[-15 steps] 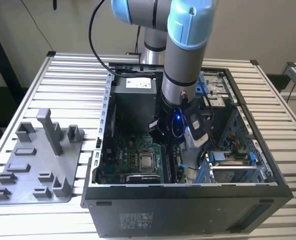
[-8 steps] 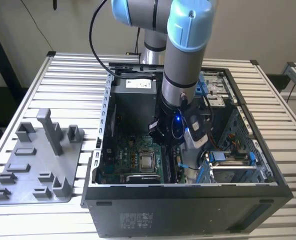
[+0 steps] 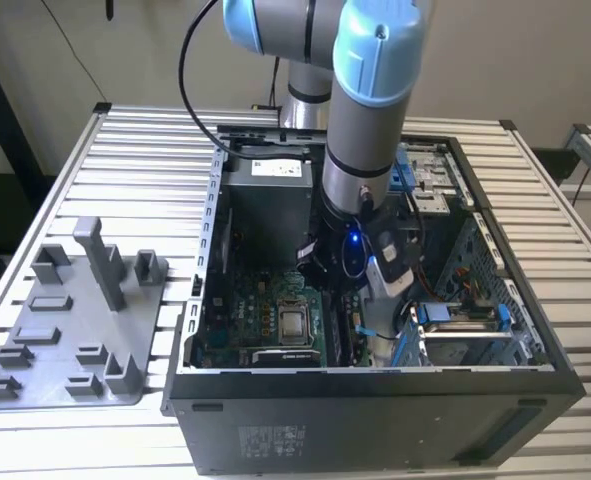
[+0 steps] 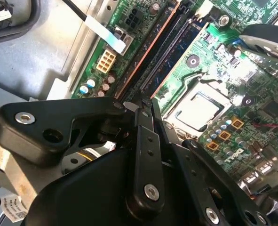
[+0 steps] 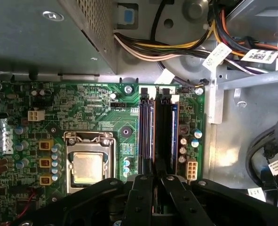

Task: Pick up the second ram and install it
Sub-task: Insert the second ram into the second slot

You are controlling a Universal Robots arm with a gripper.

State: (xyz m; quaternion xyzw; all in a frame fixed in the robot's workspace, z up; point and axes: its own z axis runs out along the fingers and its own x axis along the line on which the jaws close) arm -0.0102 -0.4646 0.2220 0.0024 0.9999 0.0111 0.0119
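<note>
In the first wrist view my gripper [image 5: 157, 181] hangs low over the memory slots [image 5: 148, 132] of a green motherboard [image 5: 96, 108]. Its two black fingers [image 5: 142, 193] stand almost together. A thin dark stick, the second ram [image 5: 161, 136], runs edge-on from between them along the black slot beside the purple one. Whether it is fully seated I cannot tell. The second wrist view shows the gripper [image 4: 143, 106] just above the same slots [image 4: 162, 47]. In the exterior view the gripper [image 3: 347, 290] is down inside the open computer case [image 3: 375, 420].
A processor socket [image 5: 88, 167] lies beside the slots. The grey power supply [image 5: 44, 33] and bundled cables [image 5: 176, 47] crowd the far end. On the exterior view's left, a grey holder tray [image 3: 65, 330] with a tall post [image 3: 103, 265] sits on the slatted table [image 3: 145, 150].
</note>
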